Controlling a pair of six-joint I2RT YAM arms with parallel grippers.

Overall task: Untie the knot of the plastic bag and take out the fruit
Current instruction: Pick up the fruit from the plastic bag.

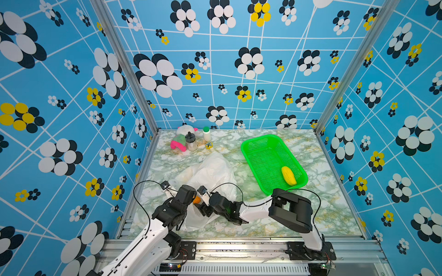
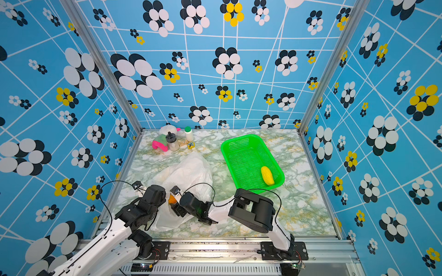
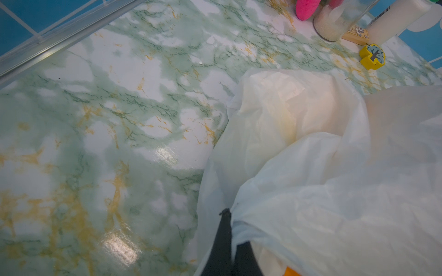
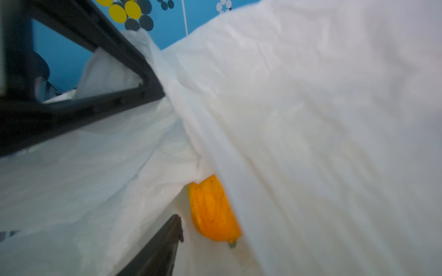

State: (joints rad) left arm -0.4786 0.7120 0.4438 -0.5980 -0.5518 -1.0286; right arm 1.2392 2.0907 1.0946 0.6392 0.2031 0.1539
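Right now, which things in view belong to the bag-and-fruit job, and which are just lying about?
Job: bag; orange fruit peeking from it; yellow fruit; green basket holding it.
Lying about: pink-green plush; white plush; jar; white bottle; yellow block.

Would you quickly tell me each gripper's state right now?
Left gripper: shut on the plastic bag.
Right gripper: open, not gripping anything.

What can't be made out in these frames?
- Fruit left inside the plastic bag: both top views, the film hides the count; only an orange fruit shows.
- White bottle label: top views, too small.
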